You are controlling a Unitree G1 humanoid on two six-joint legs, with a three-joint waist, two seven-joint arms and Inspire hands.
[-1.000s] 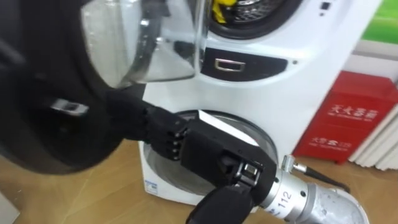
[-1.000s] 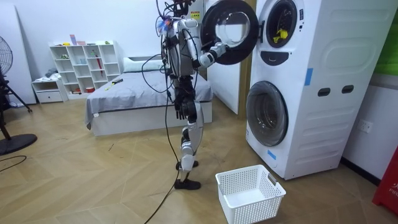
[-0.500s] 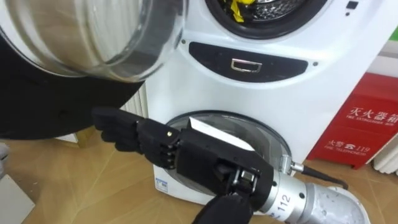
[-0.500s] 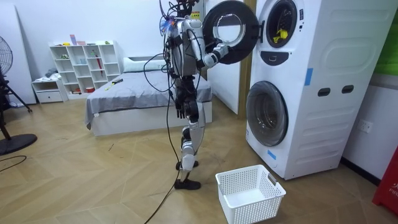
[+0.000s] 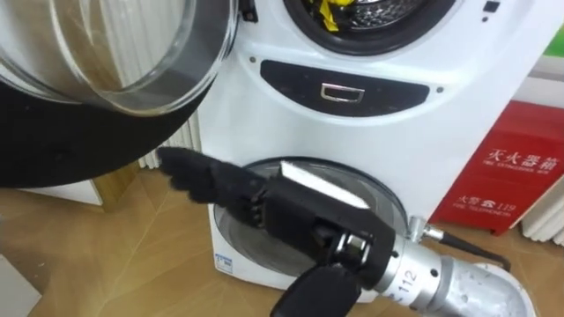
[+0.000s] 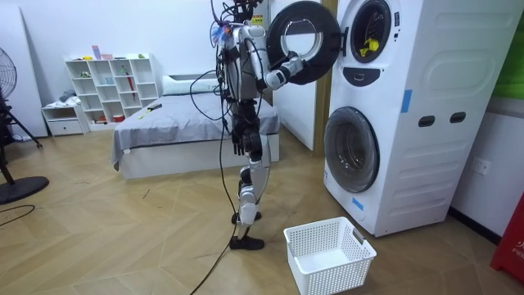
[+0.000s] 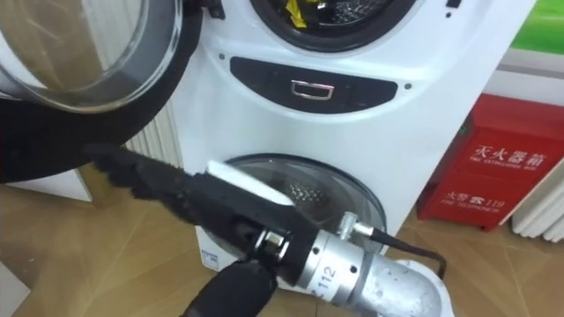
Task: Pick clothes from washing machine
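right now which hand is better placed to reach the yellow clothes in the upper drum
Probably right: the right hand is raised, fingers straight, below the open door, well below the yellow garment in the upper drum; the left hand hangs low.

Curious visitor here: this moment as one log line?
right hand open beside open door | yellow cloth in upper drum | basket empty

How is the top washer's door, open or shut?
Open: the door stands wide to the side, and yellow cloth shows inside the drum.

Room furnishings
White basket (image 6: 332,279) on the wood floor (image 6: 123,238); bed (image 6: 164,131) and shelf (image 6: 106,86) behind; red box (image 5: 515,176) aside.
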